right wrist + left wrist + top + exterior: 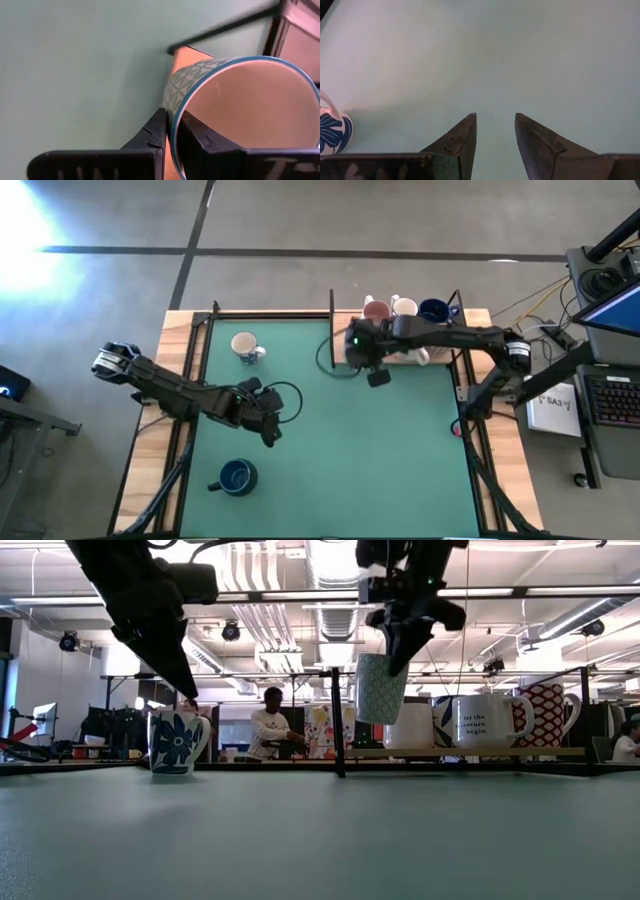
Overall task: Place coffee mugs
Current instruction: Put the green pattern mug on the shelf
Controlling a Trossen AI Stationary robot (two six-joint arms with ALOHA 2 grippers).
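- Nearest in the high view, a dark blue ceramic mug (237,476) sits on the green table mat (400,460) at its near left. The left gripper (270,420) hangs left of centre with its jaws a little apart, holding nothing. A cream mug with a blue pattern (246,346) stands at the far left. The right gripper (358,356) is at the far middle, beside a wooden rack (470,317) that holds a pink mug (377,310), a white mug (405,307) and a dark blue mug (433,310).
- Low view: the right gripper's jaws are clamped on the rim of a pale mug with a green lattice pattern (380,688), lifted clear of the mat, just beside a thin dark post (338,720). On the shelf to its right stand a white mug with dark lettering (485,722), of which "the", "venture" and "begin" can be read, and a red-and-white patterned mug (546,712). The blue-flowered mug (176,741) stands at left. A person in a white top (271,727) is in the room behind.
- Left wrist view: two dark fingers (462,142) stand apart over bare mat, the flowered mug (334,131) off to one side.
- Right wrist view: dark fingers (155,132) pinch the lattice mug's (195,80) wall, one inside the rim and one outside, beside the dark rack frame (220,31).
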